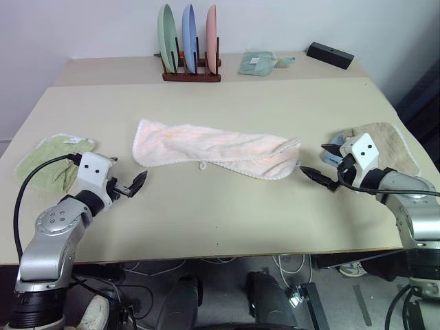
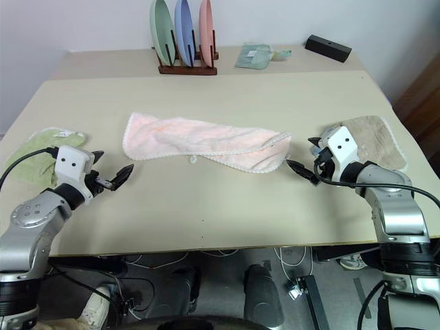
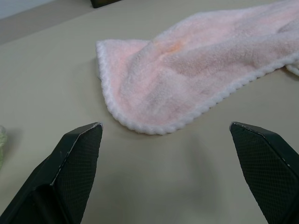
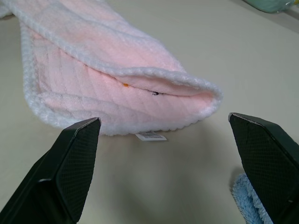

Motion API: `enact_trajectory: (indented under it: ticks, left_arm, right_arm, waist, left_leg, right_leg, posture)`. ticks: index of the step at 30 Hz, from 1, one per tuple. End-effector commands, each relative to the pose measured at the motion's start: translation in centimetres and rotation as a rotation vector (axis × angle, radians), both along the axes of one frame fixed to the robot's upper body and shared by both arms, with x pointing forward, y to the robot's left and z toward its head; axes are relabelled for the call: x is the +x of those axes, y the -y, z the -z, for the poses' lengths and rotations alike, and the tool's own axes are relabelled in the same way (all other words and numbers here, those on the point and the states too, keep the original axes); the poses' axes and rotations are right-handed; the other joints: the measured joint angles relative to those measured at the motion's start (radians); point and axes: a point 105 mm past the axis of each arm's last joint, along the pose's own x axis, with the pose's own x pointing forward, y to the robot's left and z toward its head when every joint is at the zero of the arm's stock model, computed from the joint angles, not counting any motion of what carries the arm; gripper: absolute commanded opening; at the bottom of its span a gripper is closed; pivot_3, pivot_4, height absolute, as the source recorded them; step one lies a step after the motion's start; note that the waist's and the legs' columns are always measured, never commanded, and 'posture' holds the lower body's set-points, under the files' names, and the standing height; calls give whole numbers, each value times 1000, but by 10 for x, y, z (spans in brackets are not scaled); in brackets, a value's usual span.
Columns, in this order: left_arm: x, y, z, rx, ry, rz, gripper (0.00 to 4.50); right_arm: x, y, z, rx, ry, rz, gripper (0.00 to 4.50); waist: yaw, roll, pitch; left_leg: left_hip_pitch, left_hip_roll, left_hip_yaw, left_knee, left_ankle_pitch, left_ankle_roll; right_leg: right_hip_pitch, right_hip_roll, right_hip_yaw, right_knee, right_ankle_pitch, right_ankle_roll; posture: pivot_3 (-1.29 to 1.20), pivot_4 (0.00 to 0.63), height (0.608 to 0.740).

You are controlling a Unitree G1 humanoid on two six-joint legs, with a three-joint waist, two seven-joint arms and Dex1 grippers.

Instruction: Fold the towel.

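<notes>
The pink towel [image 1: 213,148] lies lengthwise across the table between my grippers; right gripper [image 1: 322,167] looks nearer its end than left gripper [image 1: 130,182]. Both gape wide, holding nothing.

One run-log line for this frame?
towel: lying lengthwise on table, untouched | left end effector: open, off its left end | right end effector: open, off its right end
</notes>
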Motion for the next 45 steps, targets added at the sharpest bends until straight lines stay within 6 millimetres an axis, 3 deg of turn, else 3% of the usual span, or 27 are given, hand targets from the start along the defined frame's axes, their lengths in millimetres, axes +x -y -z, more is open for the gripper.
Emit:
enact_trajectory:
  ticks: [1, 10, 18, 24, 29, 35, 42, 45]
  left_arm:
    - [1, -1, -12, 18, 46, 4, 4455]
    - [3, 0, -13, 63, 51, 31, 4455]
    - [-5, 41, -7, 189, -1, 282, 4455]
    - [3, 34, 10, 362, -49, 316, 4455]
    - [35, 21, 8, 550, -15, 296, 4455]
    - [68, 0, 9, 695, -9, 258, 4455]
    - [92, 8, 18, 712, -27, 291, 4455]
    - [93, 10, 17, 708, -17, 301, 3612]
  right_arm:
    - [0, 1, -13, -20, 54, -4, 4500]
    - [1, -7, -9, 1, 59, -2, 4500]
    - [1, -29, -4, 88, 19, -51, 4500]
    - [-3, -38, 1, 75, 31, -25, 4500]
    - [-14, -27, 2, 79, 49, 39, 4500]
    - [-17, -28, 3, 82, 57, 64, 4500]
    - [-12, -31, 3, 85, 73, 73, 4500]
    - [-11, -29, 0, 85, 85, 85, 4500]
  waist:
    - [0, 0, 0]
    - [0, 0, 0]
    - [0, 0, 0]
    - [0, 0, 0]
    - [6, 0, 0]
    - [-4, 0, 0]
    - [2, 0, 0]
    - [1, 0, -1]
  left_leg:
    - [0, 0, 0, 0, 0, 0]
    - [0, 0, 0, 0, 0, 0]
    - [0, 0, 0, 0, 0, 0]
    - [0, 0, 0, 0, 0, 0]
    - [0, 0, 0, 0, 0, 0]
    - [0, 0, 0, -1, 0, 0]
    - [0, 0, 0, 0, 0, 0]
    - [1, 0, 0, 1, 0, 0]
  right_leg:
    - [0, 0, 0, 0, 0, 0]
    - [0, 0, 0, 0, 0, 0]
    - [0, 0, 0, 0, 0, 0]
    - [0, 0, 0, 0, 0, -1]
    - [0, 0, -1, 0, 0, 0]
    - [-1, 0, 0, 0, 0, 0]
    - [0, 0, 0, 1, 0, 1]
    - [1, 0, 0, 2, 0, 1]
  posture:
    - [0, 150, 740]
    - [0, 150, 740]
    - [0, 150, 740]
    - [0, 150, 740]
    - [0, 150, 740]
    - [0, 150, 740]
    - [0, 150, 740]
    - [0, 150, 740]
